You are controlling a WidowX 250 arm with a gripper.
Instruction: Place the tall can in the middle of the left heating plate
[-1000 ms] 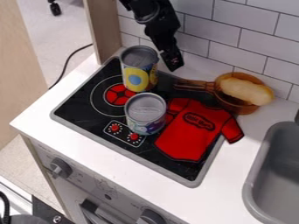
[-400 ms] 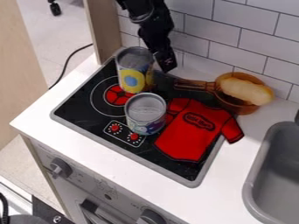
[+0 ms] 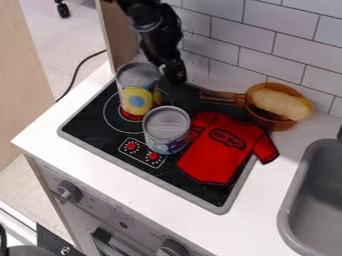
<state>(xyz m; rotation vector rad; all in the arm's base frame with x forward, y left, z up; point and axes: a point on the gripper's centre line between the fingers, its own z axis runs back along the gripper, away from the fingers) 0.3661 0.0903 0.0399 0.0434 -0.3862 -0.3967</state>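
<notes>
Close beside hand point(image 3: 174, 76), tall can point(image 3: 138, 92), partly over heating plate point(image 3: 129, 116)

Wall point(image 3: 277, 45): white, tiled
Floor point(image 3: 77, 35): pale, speckled
Panel point(image 3: 20, 75): light wood, far left
Counter point(image 3: 41, 132): white, grey sink point(image 3: 285, 210) at right
Cable point(image 3: 79, 65): thin, black, curved

Yellow label with blue disc on the tall can point(image 3: 138, 90); shirt point(image 3: 226, 146) red and black.

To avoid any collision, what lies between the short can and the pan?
The red shirt lies between the short can and the pan, in the camera view.
</notes>
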